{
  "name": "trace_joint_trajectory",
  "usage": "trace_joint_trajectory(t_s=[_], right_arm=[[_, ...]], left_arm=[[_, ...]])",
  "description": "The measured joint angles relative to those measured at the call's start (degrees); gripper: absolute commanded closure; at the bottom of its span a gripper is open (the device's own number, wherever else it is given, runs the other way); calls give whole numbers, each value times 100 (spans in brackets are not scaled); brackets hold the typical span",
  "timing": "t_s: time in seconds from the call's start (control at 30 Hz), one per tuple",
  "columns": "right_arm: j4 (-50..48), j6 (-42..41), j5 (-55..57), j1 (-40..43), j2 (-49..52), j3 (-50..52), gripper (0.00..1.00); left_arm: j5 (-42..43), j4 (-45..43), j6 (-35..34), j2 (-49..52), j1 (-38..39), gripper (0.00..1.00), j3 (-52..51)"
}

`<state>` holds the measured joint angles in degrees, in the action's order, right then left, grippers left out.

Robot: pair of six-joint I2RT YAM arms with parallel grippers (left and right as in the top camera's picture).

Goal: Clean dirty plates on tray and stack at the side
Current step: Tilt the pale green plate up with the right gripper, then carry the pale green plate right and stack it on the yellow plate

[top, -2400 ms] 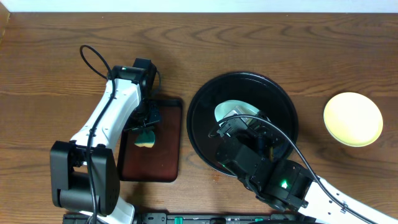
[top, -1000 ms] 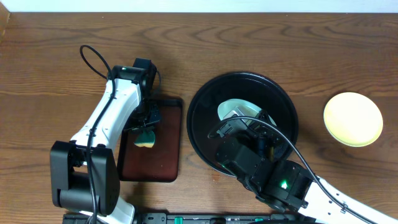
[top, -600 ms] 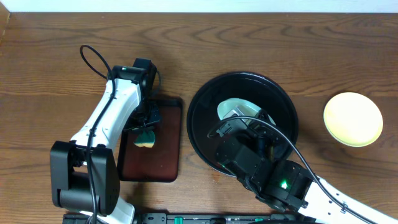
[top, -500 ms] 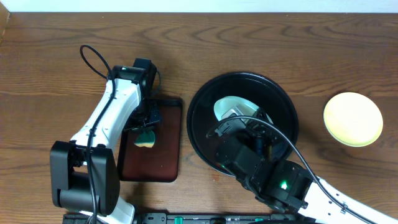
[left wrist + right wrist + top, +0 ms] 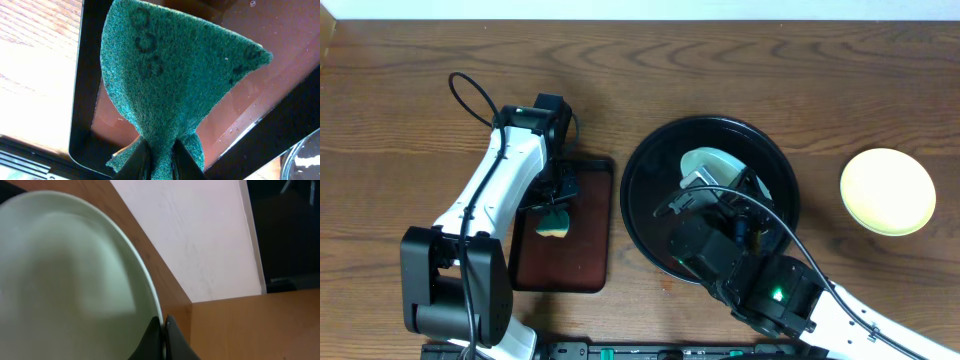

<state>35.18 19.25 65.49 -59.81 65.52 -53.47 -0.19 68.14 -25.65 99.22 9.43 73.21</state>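
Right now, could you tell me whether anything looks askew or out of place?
The pale plate is askew: the right gripper pinches its rim, tilting it above the black tray. The left gripper dangles a green sponge over the brown tray. Nothing spilled or damaged.

A dark-brown rectangular tray (image 5: pixel 588 240) lies on the wooden surface (image 5: pixel 720 70), left of the middle and toward the near edge, with its long sides running front to back. A sponge (image 5: pixel 555 224), green scouring face (image 5: pixel 175 85) marked with dark rings and yellow beneath, hangs folded over the tray's glossy left half.
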Motion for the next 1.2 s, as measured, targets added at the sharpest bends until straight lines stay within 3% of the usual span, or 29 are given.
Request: trace_joint_trajectory(t_s=[0.43,0.73,0.93,1.2], right_arm=[[232,-170,-149,31,11,0,99],[487,-1694,-557,575,11,-2,99],[557,-3298,-1499,2479,11,-4,99],[129,-4157,-4765,6341,210,-11,99]], left_arm=[[0,15,0,0,0,85,0],[2,22,0,0,0,86,0],[0,31,0,0,0,86,0],[0,37,0,0,0,86,-2]])
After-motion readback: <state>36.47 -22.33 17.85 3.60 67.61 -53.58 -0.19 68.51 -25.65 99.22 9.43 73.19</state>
